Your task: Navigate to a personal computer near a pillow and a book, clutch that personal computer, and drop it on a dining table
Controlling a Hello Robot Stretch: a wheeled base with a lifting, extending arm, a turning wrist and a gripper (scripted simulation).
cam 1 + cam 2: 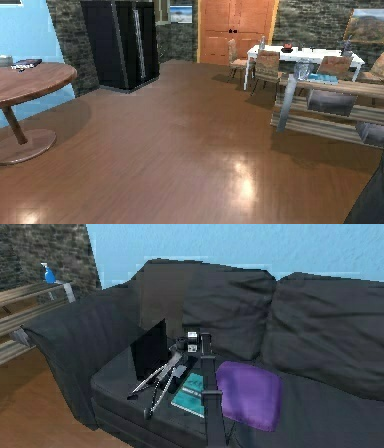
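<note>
Sofa: a dark grey upholstered sofa (300, 324) stands against a light blue wall (250, 244).
Computer: a black open laptop computer (150, 352) sits on the sofa seat near its left end, screen upright.
Book and pillow: a flat teal book (188, 402) lies on the seat between the laptop and a purple square pillow (248, 394).
Gripper: the dark thin-fingered gripper (143, 405) is at the laptop's base over the seat. I cannot tell whether it holds anything.
Room ahead: a brown wood plank floor (180, 150), a round brown wooden counter (35, 85) on the left, a tall black cabinet (122, 45), an orange wooden double door (232, 30), and a long white counter (290, 55) with wooden chairs (266, 68) far right.
</note>
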